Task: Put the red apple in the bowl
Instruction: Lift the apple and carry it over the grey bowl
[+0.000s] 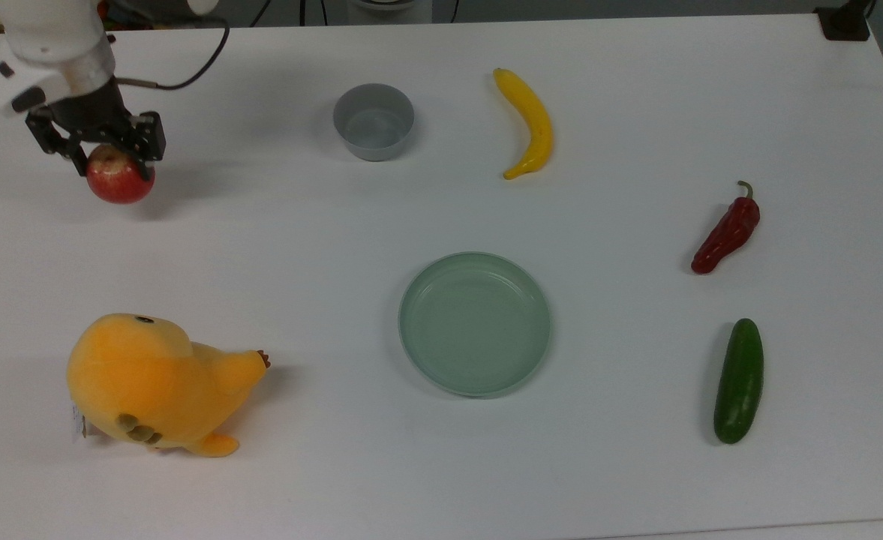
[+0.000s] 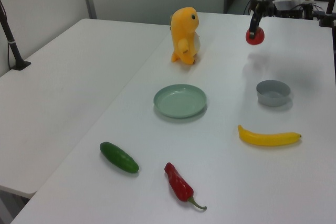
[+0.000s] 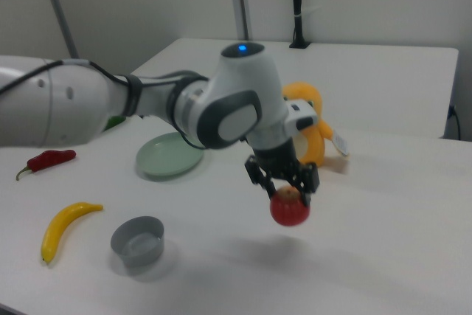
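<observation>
Gripper (image 1: 111,154) clenched on apple (image 1: 120,180), fingers at its top, apple hanging under them, lifted clear of table (image 1: 441,465) w/ shadow below in right view. Apple sits at top view's far left, well apart from bowl (image 1: 373,121). Bowl upright on table, nothing in it, between apple and banana (image 1: 529,124) in top view. Plate (image 1: 475,324) near centre. Chili (image 1: 728,232) and cucumber (image 1: 739,381) at top view's right; orange plush (image 1: 152,384) at its lower left.
</observation>
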You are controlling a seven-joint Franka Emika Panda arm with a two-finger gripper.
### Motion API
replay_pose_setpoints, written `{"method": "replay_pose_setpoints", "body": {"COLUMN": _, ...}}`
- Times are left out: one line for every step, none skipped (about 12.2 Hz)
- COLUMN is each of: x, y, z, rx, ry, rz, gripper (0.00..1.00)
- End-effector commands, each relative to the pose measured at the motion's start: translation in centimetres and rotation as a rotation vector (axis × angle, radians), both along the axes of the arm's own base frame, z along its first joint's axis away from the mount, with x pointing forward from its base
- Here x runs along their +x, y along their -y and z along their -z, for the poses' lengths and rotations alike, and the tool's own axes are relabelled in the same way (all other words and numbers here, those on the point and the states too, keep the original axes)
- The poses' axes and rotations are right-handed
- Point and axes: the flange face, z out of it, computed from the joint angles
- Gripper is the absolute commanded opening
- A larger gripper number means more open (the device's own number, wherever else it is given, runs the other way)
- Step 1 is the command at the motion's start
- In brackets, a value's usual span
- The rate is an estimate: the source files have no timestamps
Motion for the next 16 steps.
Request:
{"method": "replay_pose_setpoints", "body": {"x": -0.7, "y": -3.4, "z": -4.4, "rx": 0.007, "ry": 0.021, "rz": 0.043, "gripper": 0.30}}
{"method": "replay_pose_setpoints", "body": {"x": -1.1, "y": -3.6, "z": -5.9, "rx": 0.012, "ry": 0.013, "rz": 0.046, "gripper": 0.30}}
{"method": "replay_pose_setpoints", "body": {"x": -1.6, "y": -3.9, "z": -7.0, "rx": 0.018, "ry": 0.003, "rz": 0.046, "gripper": 0.30}}
{"method": "replay_pose_setpoints", "body": {"x": -1.8, "y": -4.6, "z": -8.0, "rx": 0.019, "ry": 0.003, "rz": 0.038, "gripper": 0.31}}
{"method": "replay_pose_setpoints", "body": {"x": -2.1, "y": -5.2, "z": -8.9, "rx": 0.022, "ry": 0.003, "rz": 0.035, "gripper": 0.31}}
{"method": "replay_pose_setpoints", "body": {"x": -2.6, "y": -5.3, "z": -9.9, "rx": 0.026, "ry": 0.003, "rz": 0.046, "gripper": 0.31}}
{"method": "replay_pose_setpoints", "body": {"x": -3.1, "y": -5.6, "z": -11.0, "rx": 0.025, "ry": 0.014, "rz": 0.047, "gripper": 0.31}}
{"method": "replay_pose_setpoints", "body": {"x": -3.6, "y": -5.7, "z": -11.6, "rx": 0.027, "ry": 0.016, "rz": 0.047, "gripper": 0.31}}
{"method": "replay_pose_setpoints", "body": {"x": -4.0, "y": -5.8, "z": -11.8, "rx": 0.029, "ry": 0.015, "rz": 0.047, "gripper": 0.31}}
{"method": "replay_pose_setpoints", "body": {"x": -4.4, "y": -6.1, "z": -11.7, "rx": 0.033, "ry": 0.012, "rz": 0.055, "gripper": 0.31}}
{"method": "replay_pose_setpoints", "body": {"x": -4.8, "y": -6.8, "z": -11.9, "rx": 0.037, "ry": 0.013, "rz": 0.055, "gripper": 0.31}}
{"method": "replay_pose_setpoints", "body": {"x": -5.3, "y": -8.6, "z": -11.9, "rx": 0.039, "ry": 0.012, "rz": 0.029, "gripper": 0.31}}
{"method": "replay_pose_setpoints", "body": {"x": -5.8, "y": -10.4, "z": -12.1, "rx": 0.044, "ry": 0.009, "rz": 0.002, "gripper": 0.31}}
{"method": "replay_pose_setpoints", "body": {"x": -6.5, "y": -12.5, "z": -12.2, "rx": 0.050, "ry": 0.009, "rz": -0.002, "gripper": 0.31}}
{"method": "replay_pose_setpoints", "body": {"x": -7.4, "y": -14.2, "z": -12.5, "rx": 0.053, "ry": 0.009, "rz": 0.004, "gripper": 0.32}}
{"method": "replay_pose_setpoints", "body": {"x": -8.5, "y": -15.7, "z": -12.6, "rx": 0.053, "ry": 0.006, "rz": -0.013, "gripper": 0.32}}
